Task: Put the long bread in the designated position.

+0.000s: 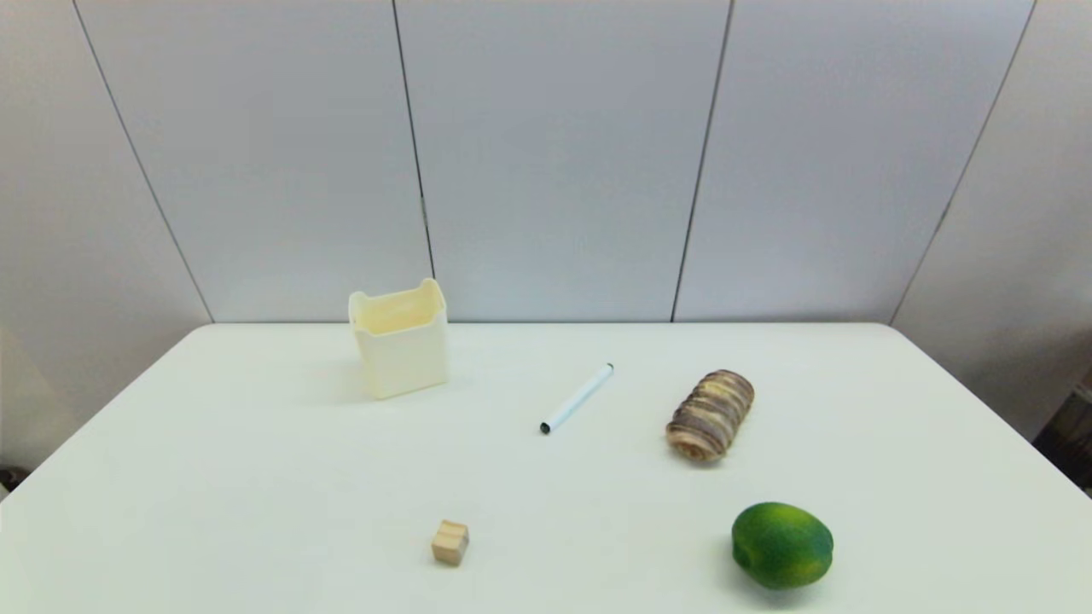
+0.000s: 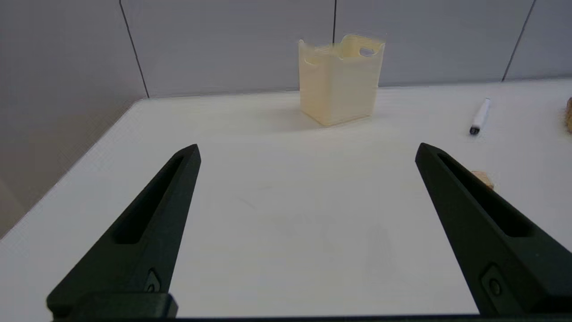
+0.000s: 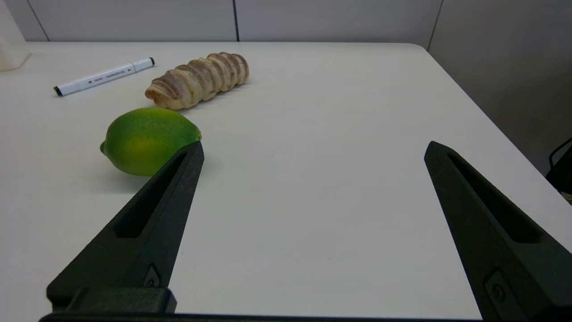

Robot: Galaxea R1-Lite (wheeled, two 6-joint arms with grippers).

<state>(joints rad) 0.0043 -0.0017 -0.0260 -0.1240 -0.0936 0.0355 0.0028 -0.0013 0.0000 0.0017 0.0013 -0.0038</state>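
The long bread (image 1: 710, 415), a ridged roll striped brown and tan, lies on the white table right of centre; it also shows in the right wrist view (image 3: 199, 80). The designated position is plain tabletop with no mark that I can pick out. My right gripper (image 3: 313, 150) is open over bare table at the near right, the bread well beyond it and nothing between its fingers. My left gripper (image 2: 307, 150) is open over bare table at the near left. Neither arm shows in the head view.
A cream square-sided cup (image 1: 399, 340) stands at the back left. A white pen (image 1: 577, 398) lies mid-table. A small wooden cube (image 1: 450, 542) sits near the front. A green lime-like fruit (image 1: 781, 545) lies in front of the bread, close to the right gripper's finger (image 3: 147, 223).
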